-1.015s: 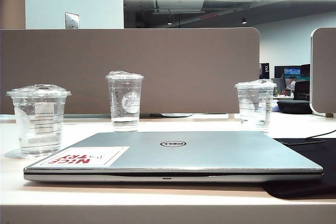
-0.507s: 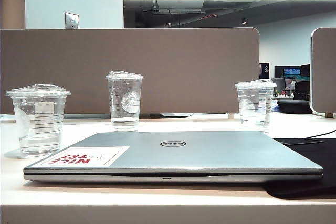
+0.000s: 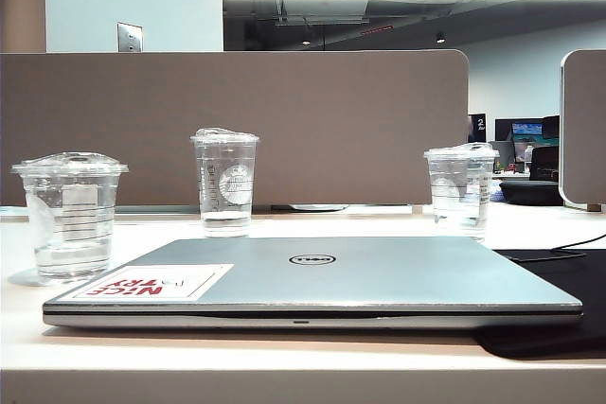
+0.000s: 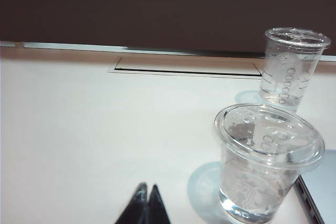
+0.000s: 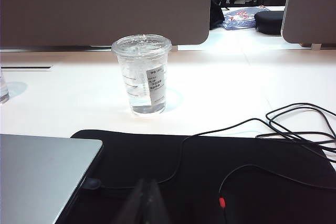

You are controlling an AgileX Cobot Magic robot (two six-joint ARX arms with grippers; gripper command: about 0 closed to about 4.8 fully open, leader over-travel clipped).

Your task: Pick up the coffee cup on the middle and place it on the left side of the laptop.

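The coffee cup (image 3: 70,216) already stands just left of the laptop (image 3: 312,281) — placement looks done. Left gripper (image 4: 147,203) and right gripper (image 5: 146,200) hang pinched closed, empty, near the table's front; nothing remains but parking.

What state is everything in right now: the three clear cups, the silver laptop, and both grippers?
Short squat clear plastic coffee cup with domed lid: upright, lidded, on the table left of the laptop.
Taller clear cup with round logo: upright, lidded, behind the laptop.
Clear lined cup on the right: upright, lidded.
Slim silver Dell laptop: closed, flat.
Left gripper: shut, empty, beside the coffee cup.
Right gripper: shut, empty, over the black mat.
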